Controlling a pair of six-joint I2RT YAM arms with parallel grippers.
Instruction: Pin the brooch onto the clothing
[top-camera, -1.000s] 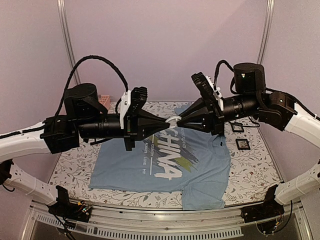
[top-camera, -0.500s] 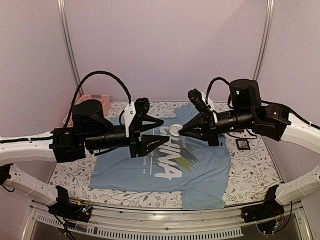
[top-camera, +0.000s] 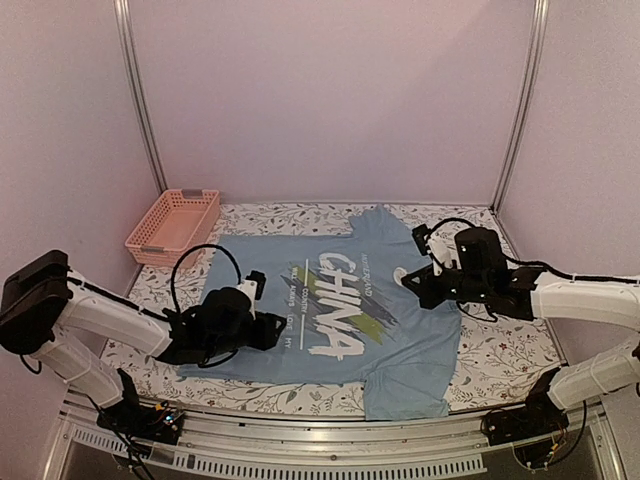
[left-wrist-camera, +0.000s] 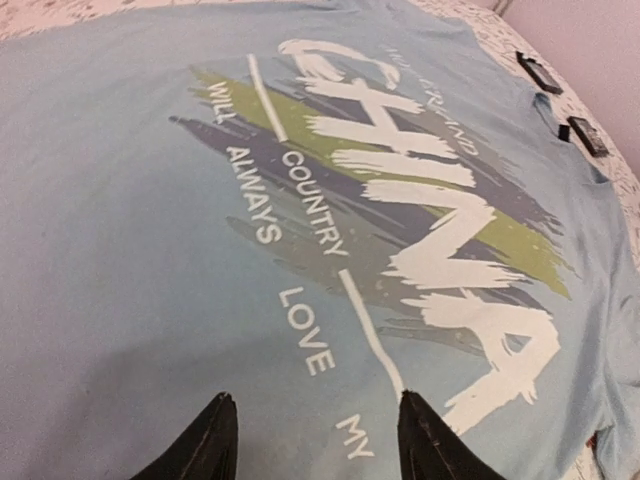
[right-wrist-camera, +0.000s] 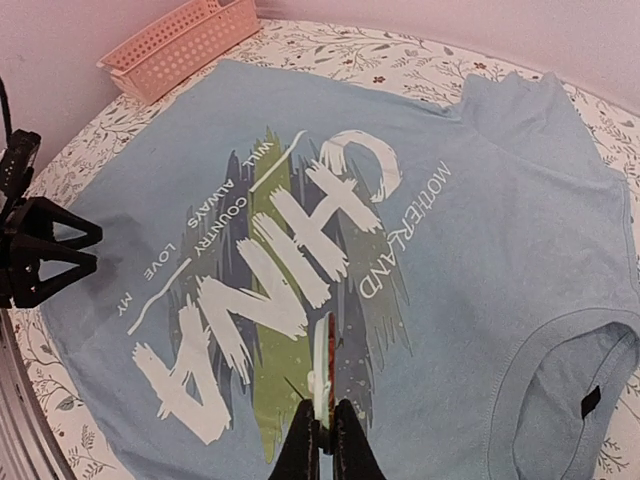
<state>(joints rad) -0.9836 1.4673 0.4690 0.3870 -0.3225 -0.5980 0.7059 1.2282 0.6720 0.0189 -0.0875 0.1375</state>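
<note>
The clothing, a light blue T-shirt (top-camera: 400, 345) with a white "CHINA" print, lies flat on the table. My right gripper (right-wrist-camera: 322, 440) is shut on the brooch (right-wrist-camera: 320, 375). The brooch shows edge-on, white on one side and reddish on the other, and hangs above the print's green stroke. In the top view the right gripper (top-camera: 405, 281) hovers low over the shirt's right chest with the brooch (top-camera: 400, 274) at its tip. My left gripper (left-wrist-camera: 317, 440) is open and holds nothing, low over the words "LOVE MY" on the shirt (left-wrist-camera: 120, 200). In the top view the left gripper (top-camera: 278, 327) is at the print's left edge.
A pink basket (top-camera: 172, 224) stands at the table's back left corner. Two small black square frames (left-wrist-camera: 540, 72) lie beyond the shirt's collar. The floral tablecloth (top-camera: 500, 350) shows around the shirt. The left gripper (right-wrist-camera: 40, 255) appears at the left edge of the right wrist view.
Both arms have come down from high above the table to just over the shirt and moved apart. The left gripper opened and let go of the brooch, which stays in the right gripper.
</note>
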